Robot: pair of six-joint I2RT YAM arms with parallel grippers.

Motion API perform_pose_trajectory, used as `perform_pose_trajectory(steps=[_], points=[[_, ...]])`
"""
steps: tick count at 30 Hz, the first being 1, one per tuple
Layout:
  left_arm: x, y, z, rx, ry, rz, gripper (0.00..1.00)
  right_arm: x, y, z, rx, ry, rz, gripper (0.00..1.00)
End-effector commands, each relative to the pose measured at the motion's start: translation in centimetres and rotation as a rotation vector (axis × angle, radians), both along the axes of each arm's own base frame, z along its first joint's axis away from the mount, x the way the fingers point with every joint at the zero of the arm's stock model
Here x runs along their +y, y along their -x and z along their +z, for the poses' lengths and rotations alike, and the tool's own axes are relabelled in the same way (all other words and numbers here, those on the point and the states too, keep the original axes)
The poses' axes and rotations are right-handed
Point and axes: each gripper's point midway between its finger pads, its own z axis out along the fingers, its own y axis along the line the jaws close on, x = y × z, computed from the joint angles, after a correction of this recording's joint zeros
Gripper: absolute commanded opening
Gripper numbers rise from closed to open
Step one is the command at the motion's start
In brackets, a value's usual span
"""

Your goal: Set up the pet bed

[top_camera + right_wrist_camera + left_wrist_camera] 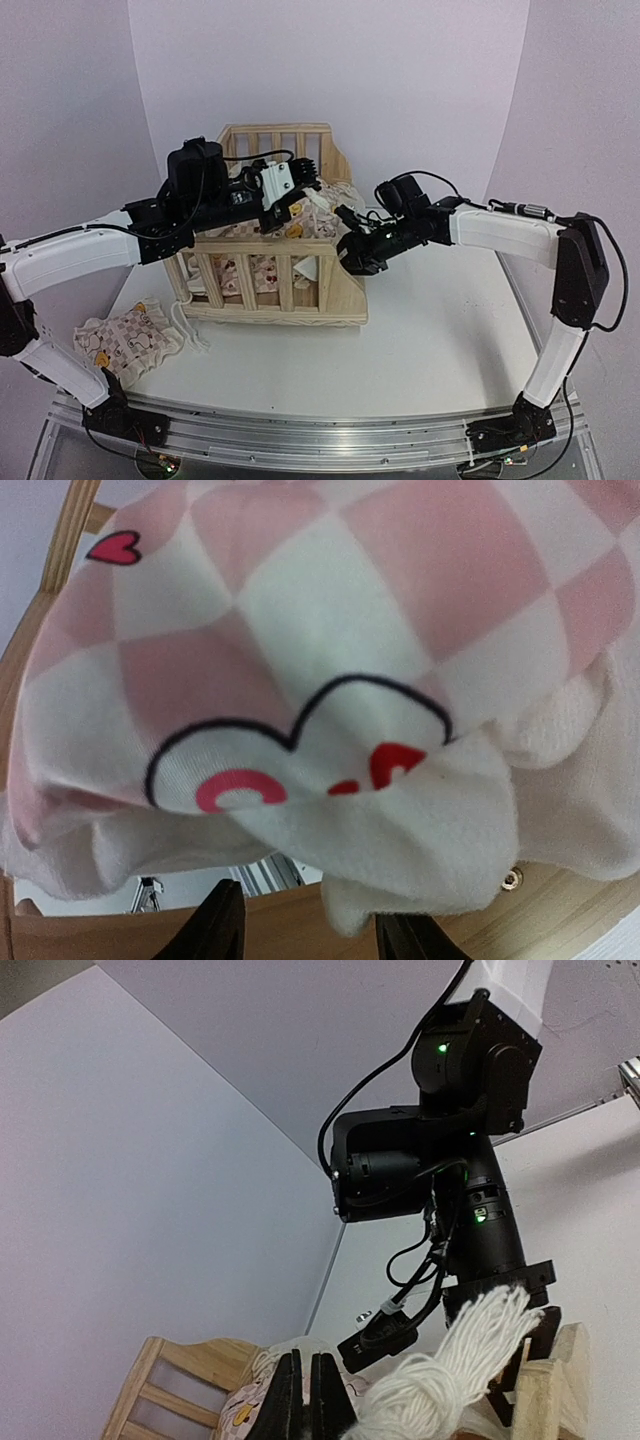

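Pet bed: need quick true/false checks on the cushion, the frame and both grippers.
1. A checked cushion lies inside the wooden frame. True.
2. The left gripper is wide open. False: its fingers are shut together.
3. A second checked piece lies on the table, outside the frame, on the left arm's side. True.
4. The right gripper works at the frame's left end. False: it is at the right end, fingers apart, close against the cushion.
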Motion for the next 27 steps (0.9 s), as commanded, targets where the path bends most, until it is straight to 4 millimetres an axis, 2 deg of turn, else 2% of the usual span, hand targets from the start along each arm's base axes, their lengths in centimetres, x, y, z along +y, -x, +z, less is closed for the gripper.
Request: perform_pose_trajectory(steps=[1,3,7,10,13,19,22,27], points=[[1.5,0.5,1.8,0.011,0.032,0.005,0.00,1.2,7.1,1.4,0.059,-0.037,0.122,0.46],[1.9,0.8,1.9,0.016,0.034,0.008,0.00,1.6,6.8,2.0,0.015,-0.060,0.076,0.47],[2.6,0.2,1.8,-0.001,0.033,0.043,0.00,2.8,3.9,2.4,-0.140,-0.069,-0.010,0.53],[3.6,-1.7,1.6,-0.026,0.042,0.095,0.00,4.6,2.3,2.2,-0.230,-0.090,0.012,0.55],[4.6,-3.6,2.1,-0.039,0.070,0.136,0.00,6.3,1.8,1.5,-0.280,-0.114,0.068,0.57],[4.2,-3.5,1.5,-0.030,0.076,0.096,0.00,8.1,0.0,0.7,-0.393,-0.162,0.049,0.60],[3.9,-3.8,0.8,-0.023,0.069,0.095,0.00,8.4,-1.5,0.0,-0.422,-0.143,-0.003,0.59],[3.7,-4.6,0.3,-0.015,0.072,0.096,0.00,9.6,-1.2,-1.3,-0.377,-0.164,0.032,0.47]])
